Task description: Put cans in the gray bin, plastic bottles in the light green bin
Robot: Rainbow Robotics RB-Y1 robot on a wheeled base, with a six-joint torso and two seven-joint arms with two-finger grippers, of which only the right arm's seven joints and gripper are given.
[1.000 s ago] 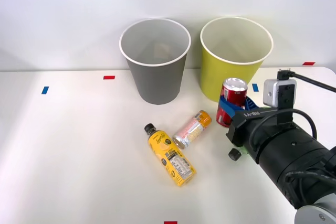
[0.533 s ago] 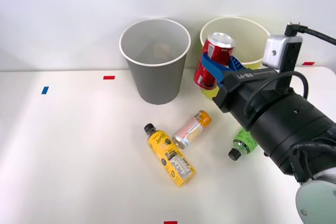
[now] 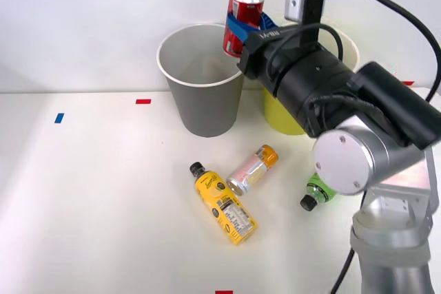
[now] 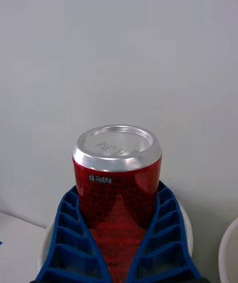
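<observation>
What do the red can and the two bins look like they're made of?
Red can: metal, likely aluminium, with a glossy red wall and bare silver end. Gray bin and light green bin: probably plastic, with a smooth matte wall and a thin white rim.

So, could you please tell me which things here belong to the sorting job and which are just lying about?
Job:
red can held in right gripper
pink can
yellow bottle
green bottle
gray bin
light green bin

Lying about:
tape marks on table
</observation>
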